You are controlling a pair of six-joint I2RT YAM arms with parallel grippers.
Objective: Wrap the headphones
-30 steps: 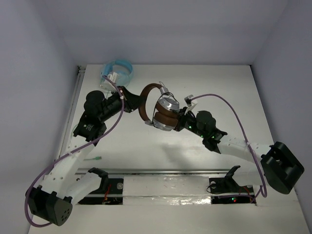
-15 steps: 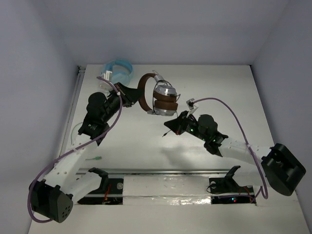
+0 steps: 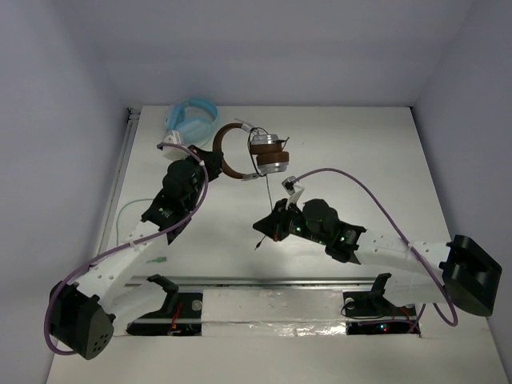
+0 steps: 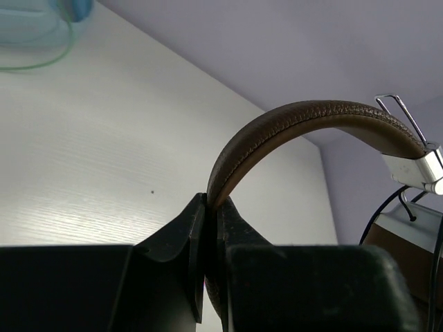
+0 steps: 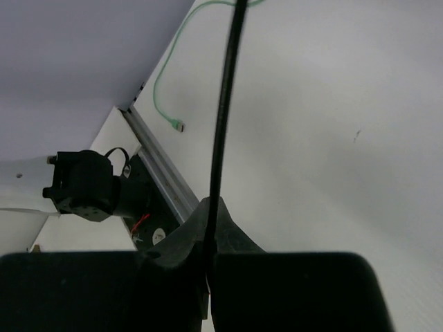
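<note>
from the top external view, the brown-and-silver headphones (image 3: 270,158) sit toward the far side of the white table (image 3: 376,160), raised off it, with the left gripper (image 3: 213,158) pinched on the brown headband (image 3: 222,138) and the earcups out to the right of it. a thin black cable (image 3: 264,192) drops from the earcups toward the near edge and runs into the right gripper (image 3: 269,224), whose fingers are closed on it; a short loose end trails just past the gripper. a pair of light blue headphones (image 3: 192,117) lies just beyond the left gripper at the back left, and a green cable (image 3: 120,218) wanders along the table's left side. in the left wrist view, the jaws are clamped together on the edge of the headband (image 4: 311,114), which arches up and to the right to a silver yoke (image 4: 422,166); the blue pair (image 4: 41,14) is blurred in the top left corner. in the right wrist view, the jaws are pressed shut on the cable (image 5: 225,104), which runs straight up out of them, taut, above the table, with the green cable's plug (image 5: 178,126) lying near a metal rail (image 5: 156,173).
</note>
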